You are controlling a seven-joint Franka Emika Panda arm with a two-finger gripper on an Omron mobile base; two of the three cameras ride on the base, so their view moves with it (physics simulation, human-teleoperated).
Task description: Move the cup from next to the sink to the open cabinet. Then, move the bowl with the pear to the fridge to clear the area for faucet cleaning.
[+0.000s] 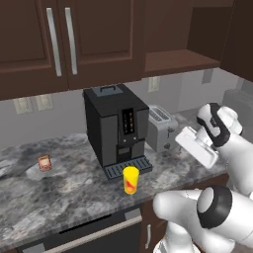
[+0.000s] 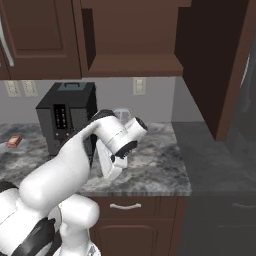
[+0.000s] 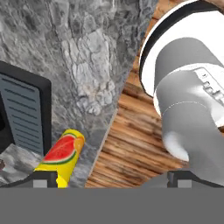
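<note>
Counter (image 1: 74,192): cup (image 1: 130,180) before coffee machine (image 1: 116,129)

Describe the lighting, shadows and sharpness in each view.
Left base view: even, soft light; the small yellow tumbler with the red-orange pattern throws only a faint shadow on the grey marbled counter, and edges look slightly soft. Right base view: the dark brown open cabinet is dim inside. Hand view: the tumbler is close and coarse-textured, with no glare.
</note>
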